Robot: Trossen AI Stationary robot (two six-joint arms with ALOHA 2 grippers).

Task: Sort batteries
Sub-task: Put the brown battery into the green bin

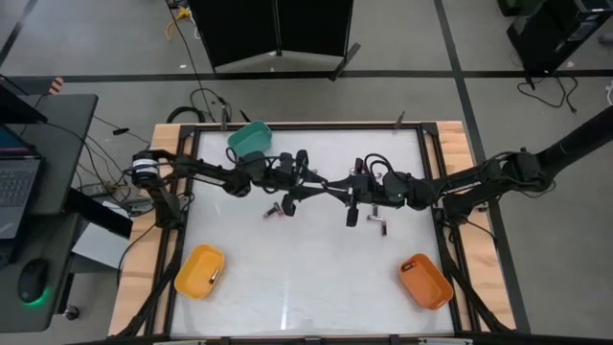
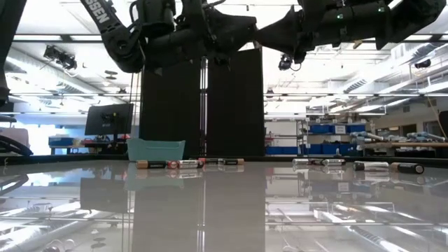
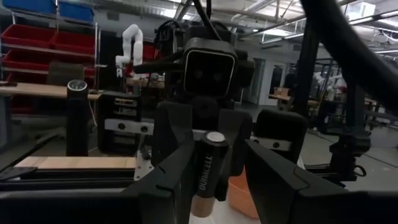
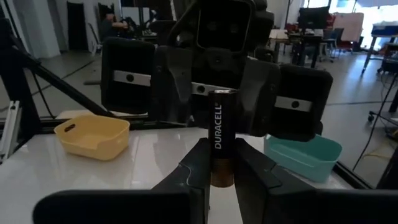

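Note:
A black and copper Duracell battery [image 4: 219, 124] stands upright in the air over the middle of the table, shut in my right gripper [image 4: 219, 163]. My right gripper [image 1: 348, 192] reaches in from the table's right. My left gripper [image 1: 319, 187] faces it from the left and is open, with its fingers on either side of the same battery [image 3: 208, 165]. More batteries lie flat on the table below [image 1: 278, 209] [image 1: 379, 218]. In the low view they show as two rows [image 2: 189, 164] [image 2: 357, 166]. My right gripper pinches the battery's lower copper end [image 4: 221, 177] between its two fingers [image 4: 196, 171]. It comes in level from the table's right. The battery stands upright above the fingers, lifted clear of the table. My left gripper: one finger [image 3: 177, 183] stands close beside the battery; whether it touches I cannot tell.
A teal bin [image 1: 251, 140] sits near the far edge on the left. A yellow bin [image 1: 199, 270] sits near the left corner of the near edge and an orange bin [image 1: 425, 280] near the right corner. Bare table lies between them along the near edge.

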